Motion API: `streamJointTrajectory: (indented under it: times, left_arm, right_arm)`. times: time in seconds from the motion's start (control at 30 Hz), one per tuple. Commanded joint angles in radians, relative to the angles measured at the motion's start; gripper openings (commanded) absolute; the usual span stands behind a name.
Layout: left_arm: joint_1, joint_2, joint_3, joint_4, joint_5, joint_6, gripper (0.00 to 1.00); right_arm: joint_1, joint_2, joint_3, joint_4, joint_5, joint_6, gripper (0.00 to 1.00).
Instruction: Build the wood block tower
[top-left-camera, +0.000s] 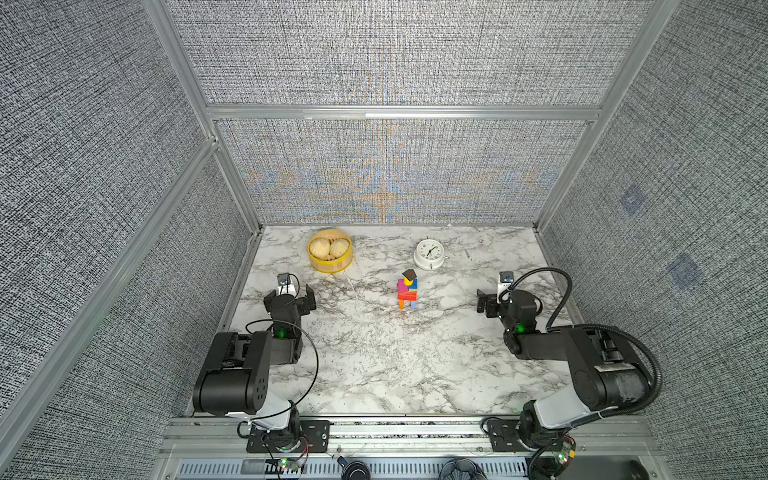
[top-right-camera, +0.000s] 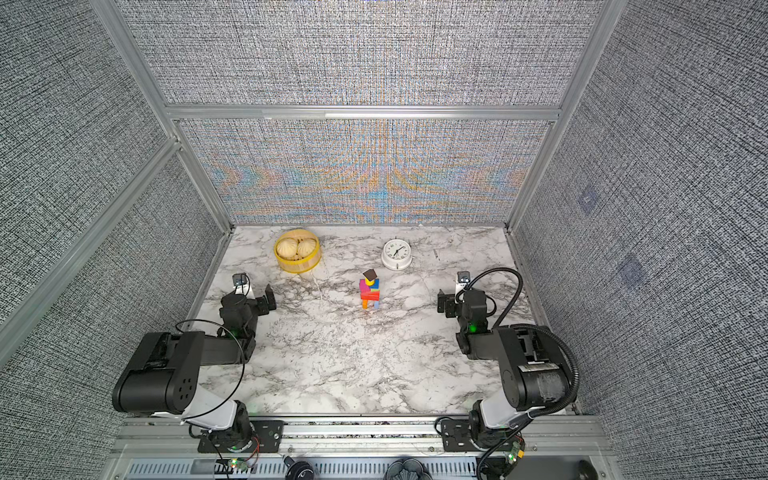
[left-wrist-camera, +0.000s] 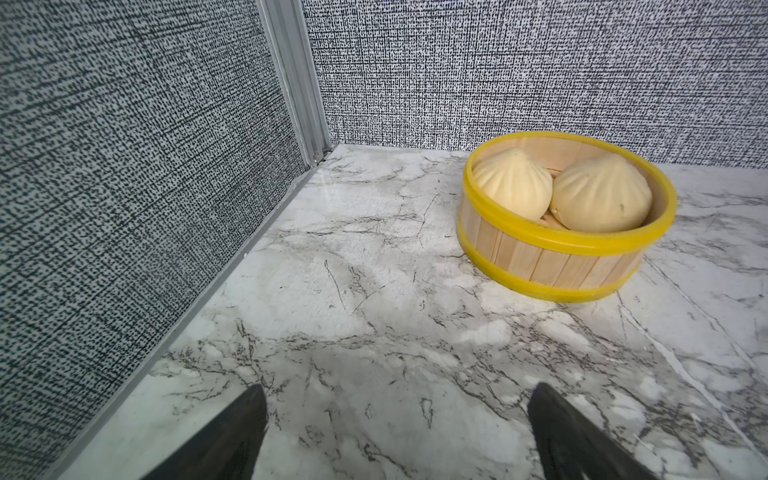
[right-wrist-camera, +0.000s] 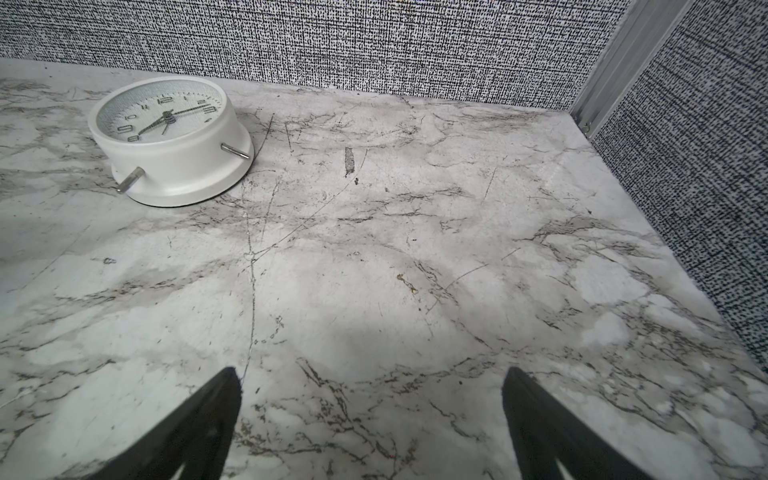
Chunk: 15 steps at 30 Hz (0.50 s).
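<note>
The tower (top-left-camera: 407, 291) (top-right-camera: 370, 291) stands upright in the middle of the marble table. Its wood blocks are stacked as orange and blue legs, red and orange bricks, pink and blue cubes, a yellow piece and a tilted dark brown cap. My left gripper (top-left-camera: 289, 294) (top-right-camera: 248, 296) (left-wrist-camera: 399, 390) hovers far to the tower's left, open, with only bare marble between its fingers. To the tower's right, well apart from it, my right gripper (top-left-camera: 509, 301) (top-right-camera: 467, 301) (right-wrist-camera: 372, 372) is open and empty too. Neither wrist view shows the tower.
A yellow-rimmed steamer basket (top-left-camera: 330, 266) (top-right-camera: 297, 266) (left-wrist-camera: 540, 257) with two buns sits at the back left. A white alarm clock (top-left-camera: 429, 253) (top-right-camera: 397, 253) (right-wrist-camera: 166, 137) lies just behind the tower. Fabric walls with metal rails close in the table on three sides.
</note>
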Motion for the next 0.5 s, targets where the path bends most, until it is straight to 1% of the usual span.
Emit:
streamJointTrajectory:
  times: [0.0, 0.47]
  left_arm:
    - [0.001, 0.0, -0.002, 0.025, -0.005, 0.009, 0.99]
    - [0.001, 0.001, -0.002, 0.025, -0.005, 0.009, 0.99]
  right_arm:
    - [0.001, -0.002, -0.003, 0.027, 0.003, 0.002, 0.99]
    - [0.003, -0.001, 0.0, 0.025, 0.002, 0.0, 0.99]
